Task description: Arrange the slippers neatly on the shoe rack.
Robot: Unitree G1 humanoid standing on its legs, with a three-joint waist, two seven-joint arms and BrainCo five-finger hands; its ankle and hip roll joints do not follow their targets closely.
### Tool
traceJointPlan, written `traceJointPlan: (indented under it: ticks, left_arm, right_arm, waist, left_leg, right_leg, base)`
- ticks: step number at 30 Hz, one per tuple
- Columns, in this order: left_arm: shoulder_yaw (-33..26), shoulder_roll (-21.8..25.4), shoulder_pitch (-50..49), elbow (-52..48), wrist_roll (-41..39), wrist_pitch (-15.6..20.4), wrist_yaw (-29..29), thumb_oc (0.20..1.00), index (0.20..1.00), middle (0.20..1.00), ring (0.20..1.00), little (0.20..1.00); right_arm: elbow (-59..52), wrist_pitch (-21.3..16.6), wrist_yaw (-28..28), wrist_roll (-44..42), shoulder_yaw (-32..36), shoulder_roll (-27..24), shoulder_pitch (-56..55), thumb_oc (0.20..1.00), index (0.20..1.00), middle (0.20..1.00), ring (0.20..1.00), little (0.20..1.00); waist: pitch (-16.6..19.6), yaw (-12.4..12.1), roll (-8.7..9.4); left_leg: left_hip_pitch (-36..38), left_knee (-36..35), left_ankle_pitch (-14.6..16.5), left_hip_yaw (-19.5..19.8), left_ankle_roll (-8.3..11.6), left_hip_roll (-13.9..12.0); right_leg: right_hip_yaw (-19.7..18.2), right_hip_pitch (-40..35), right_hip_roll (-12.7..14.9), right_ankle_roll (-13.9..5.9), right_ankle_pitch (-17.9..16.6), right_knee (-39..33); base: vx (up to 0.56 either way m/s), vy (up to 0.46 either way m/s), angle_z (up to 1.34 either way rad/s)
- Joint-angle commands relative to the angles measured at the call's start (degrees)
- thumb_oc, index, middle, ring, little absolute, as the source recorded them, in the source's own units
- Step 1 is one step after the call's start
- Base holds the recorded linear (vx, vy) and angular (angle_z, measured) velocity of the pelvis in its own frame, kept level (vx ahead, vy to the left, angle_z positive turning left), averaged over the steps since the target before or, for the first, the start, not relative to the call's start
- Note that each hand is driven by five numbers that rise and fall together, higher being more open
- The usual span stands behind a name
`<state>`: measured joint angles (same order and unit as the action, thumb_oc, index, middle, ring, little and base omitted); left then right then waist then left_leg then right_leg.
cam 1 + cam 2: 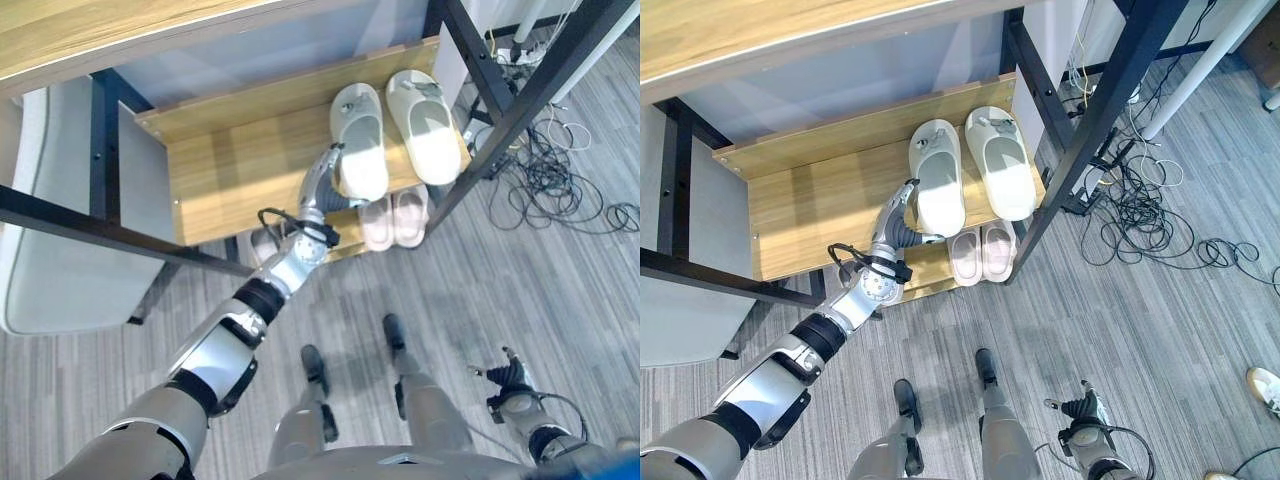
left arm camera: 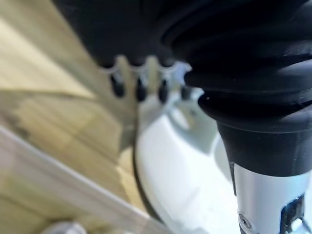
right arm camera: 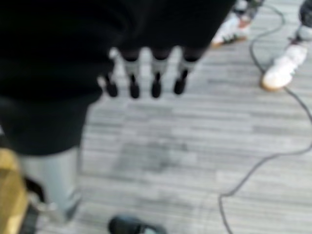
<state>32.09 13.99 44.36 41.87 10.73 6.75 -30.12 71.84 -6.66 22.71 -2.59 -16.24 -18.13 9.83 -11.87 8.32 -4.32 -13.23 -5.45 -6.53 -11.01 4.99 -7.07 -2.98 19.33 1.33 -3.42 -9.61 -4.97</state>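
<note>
Pale foam or rubber, by the look of it: two cream clog-style slippers lie on the upper wooden shelf [image 1: 230, 170] of the shoe rack [image 1: 500, 110], toes pointing to the back. The left slipper [image 1: 360, 140] and the right slipper [image 1: 425, 125] sit just beside each other, roughly parallel, near the shelf's right end. A smaller pink pair [image 1: 395, 218] rests on the lower shelf beneath them, heels at the front edge.

Left hand [image 1: 322, 185] reaches onto the upper shelf and lies against the outer side of the left slipper near its heel. In the left wrist view the fingers [image 2: 139, 87] run out fairly straight along the slipper's flank, not curled round it; this reads as a push or a nudge, not a grasp. Right hand [image 1: 1080, 410] hangs low over the grey floor [image 1: 1160, 330], fingers relaxed and holding nothing.

Handling judgement: slippers look light, somewhat flexible, and smooth-skinned, so likely to slide easily on the laminate shelf and to skid or rotate if pushed off-centre. Not fragile. For alignment, a flat push along the side near the middle should keep it straight. For lifting, the raised heel rim or the edge of the upper gives the firmest pinch; the rounded toe would probably slip.
</note>
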Motion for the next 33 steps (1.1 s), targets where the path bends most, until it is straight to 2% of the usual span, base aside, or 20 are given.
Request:
traceJointPlan:
  ticks: [1, 13, 19, 28, 33]
  left_arm:
    - [-1.3, -1.8, 6.2, 0.8, 1.2, 1.8, -1.9, 1.000, 1.000, 1.000, 1.000, 1.000]
    - [-0.3, -3.9, 8.1, 2.9, 1.3, 1.6, -1.9, 1.000, 1.000, 1.000, 1.000, 1.000]
    - [-0.7, -6.7, 9.6, 7.1, 0.0, 0.5, -3.0, 1.000, 1.000, 1.000, 1.000, 1.000]
    - [-2.1, -6.3, 10.2, 9.3, -1.1, 0.4, -4.3, 1.000, 1.000, 1.000, 1.000, 1.000]
    - [-4.0, -3.7, 8.4, 4.9, -1.8, 1.1, -5.8, 1.000, 1.000, 1.000, 1.000, 1.000]
  right_arm:
    - [0.1, -0.3, 1.0, 0.6, -1.9, -2.9, 0.5, 1.000, 1.000, 1.000, 1.000, 1.000]
    - [0.4, -0.4, 1.0, 0.6, -2.5, -2.7, 0.4, 1.000, 1.000, 1.000, 1.000, 1.000]
    - [0.5, -0.3, 0.7, 0.6, -3.1, -2.6, 0.2, 1.000, 1.000, 1.000, 1.000, 1.000]
    - [0.4, -0.3, 0.4, 1.0, -4.2, -2.4, 0.4, 1.000, 1.000, 1.000, 1.000, 1.000]
    - [0.3, -0.4, 0.2, 1.0, -3.5, -2.1, -0.2, 1.000, 1.000, 1.000, 1.000, 1.000]
  waist:
    - [-1.6, -0.6, -1.77]
    - [-1.4, 0.0, -1.68]
    - [-1.2, 0.4, -1.29]
    - [-0.9, 0.5, -1.12]
    - [-0.5, 0.2, -1.04]
  left_leg:
    - [-5.4, 6.0, 3.3, 5.8, 0.06, -0.1]
    - [-6.0, 6.3, 3.4, 5.6, 0.02, -0.2]
    - [-6.1, 6.6, 3.4, 5.7, 0.01, -0.3]
    - [-5.6, 6.8, 3.6, 5.7, 0.14, -0.7]
    - [-5.7, 7.1, 3.7, 6.0, 0.17, -0.6]
  right_leg:
    - [3.7, 6.4, 1.0, -0.91, 9.4, 9.8]
    - [3.4, 7.3, 0.8, -0.86, 9.3, 10.1]
    - [3.4, 7.4, 0.6, -0.71, 9.5, 10.4]
    - [3.3, 7.1, 0.4, -0.68, 9.8, 10.7]
    - [3.6, 6.8, 0.4, -0.62, 9.9, 10.9]
  base:
    - [0.00, 0.000, 0.00]
    - [0.00, 0.000, 0.00]
    - [0.00, 0.000, 0.00]
    - [0.00, 0.000, 0.00]
    - [0.00, 0.000, 0.00]
